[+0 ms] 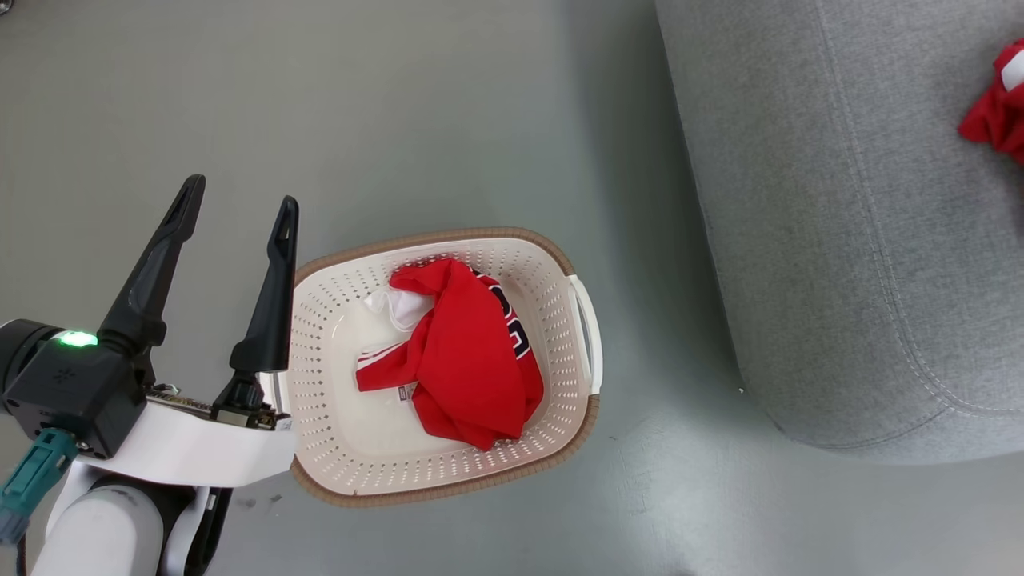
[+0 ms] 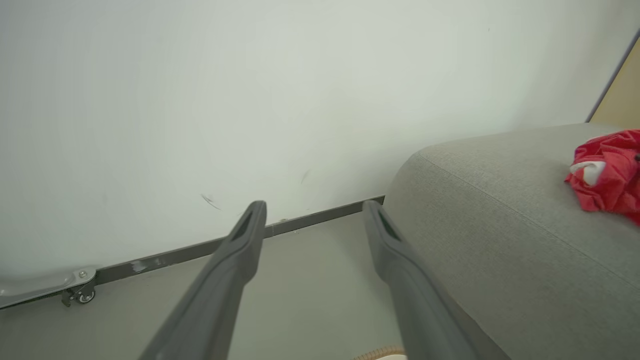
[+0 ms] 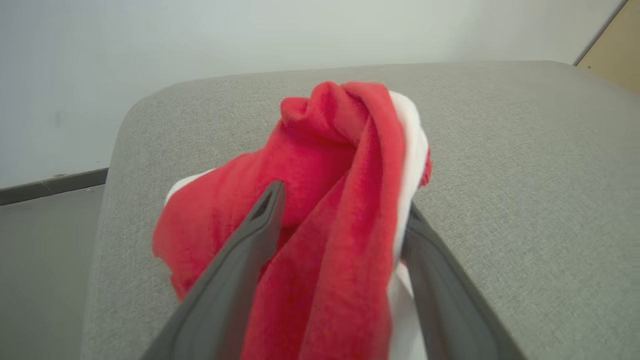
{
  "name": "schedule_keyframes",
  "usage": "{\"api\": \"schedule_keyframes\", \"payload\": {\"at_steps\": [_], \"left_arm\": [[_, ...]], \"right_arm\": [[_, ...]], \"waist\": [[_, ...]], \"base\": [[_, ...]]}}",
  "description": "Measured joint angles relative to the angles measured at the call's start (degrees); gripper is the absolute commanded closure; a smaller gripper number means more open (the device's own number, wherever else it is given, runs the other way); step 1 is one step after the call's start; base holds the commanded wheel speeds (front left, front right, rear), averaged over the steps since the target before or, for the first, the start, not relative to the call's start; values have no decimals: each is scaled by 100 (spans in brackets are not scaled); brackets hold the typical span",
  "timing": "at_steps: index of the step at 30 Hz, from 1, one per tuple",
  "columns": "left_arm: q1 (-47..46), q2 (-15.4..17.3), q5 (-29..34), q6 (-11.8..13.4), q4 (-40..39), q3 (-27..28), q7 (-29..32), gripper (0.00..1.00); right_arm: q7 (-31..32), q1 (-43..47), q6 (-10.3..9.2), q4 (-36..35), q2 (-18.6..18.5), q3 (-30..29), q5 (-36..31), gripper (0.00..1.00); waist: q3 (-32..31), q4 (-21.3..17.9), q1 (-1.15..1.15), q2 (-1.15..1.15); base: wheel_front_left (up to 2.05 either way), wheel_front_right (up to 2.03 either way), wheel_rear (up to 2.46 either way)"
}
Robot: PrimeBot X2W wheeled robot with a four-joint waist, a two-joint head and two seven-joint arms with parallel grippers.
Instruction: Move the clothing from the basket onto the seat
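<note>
Red fabric lies in two places. One piece, the jersey [image 1: 468, 352], sits crumpled in the basket [image 1: 448, 484], heaped toward the side nearer the seat [image 1: 840, 240]. It is bright red, with a white collar or lining folded out at its upper left, white striping along one edge, a small label, and part of a black-and-white number showing on its right flank. The basket is cream plastic with perforated walls, a brown rim and a white handle, and it stands on the grey floor [image 1: 400, 104] beside the seat without touching it.

A second garment [image 1: 996, 112], also red with a patch of white, rests on top of the grey woven seat, well apart from the basket. In the right wrist view this garment [image 3: 320, 165] looks soft and fleecy, bunched into a tall twisted fold with white trim down one side. The right end effector [image 3: 342, 200] has its fingers spread wide with that bunch loose between them.

The left end effector [image 1: 240, 192] hovers just beside the basket's left wall, fingers apart and holding nothing. In its own wrist view, it [image 2: 314, 205] points toward a pale wall [image 2: 250, 90] above the floor.
</note>
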Motion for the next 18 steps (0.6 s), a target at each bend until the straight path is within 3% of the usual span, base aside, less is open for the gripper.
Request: {"api": "schedule_keyframes", "payload": {"at_steps": [18], "left_arm": [[-2, -336, -136, 1, 226, -58, -315, 0]], "right_arm": [[-73, 492, 0, 283, -263, -422, 419, 0]], "waist": [[-163, -141, 0, 0]], "base": [[0, 0, 0]]}}
